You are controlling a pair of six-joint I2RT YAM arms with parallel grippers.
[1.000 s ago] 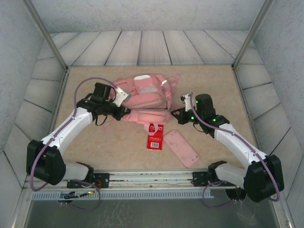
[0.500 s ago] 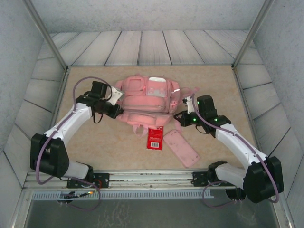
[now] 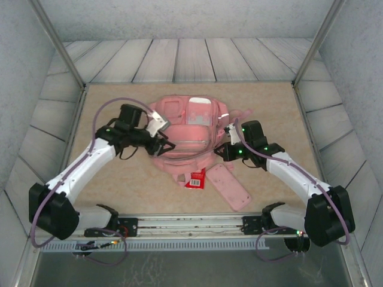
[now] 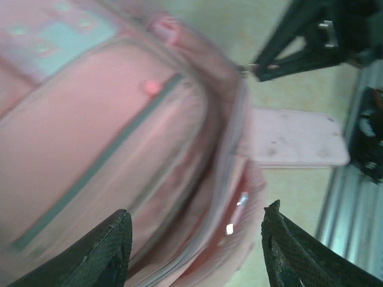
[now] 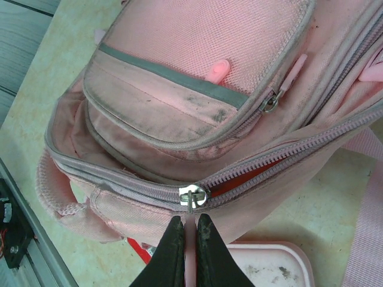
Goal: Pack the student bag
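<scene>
Red packet (image 3: 195,179) just beside flat pink pencil case (image 3: 229,187), both on tan table (image 3: 119,191).

Pink student bag (image 3: 190,133), flat, pockets up, main zip partly open

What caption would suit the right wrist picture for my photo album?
The right claw pinches the zip pull of the pink student bag, its main zip partly open.
</scene>
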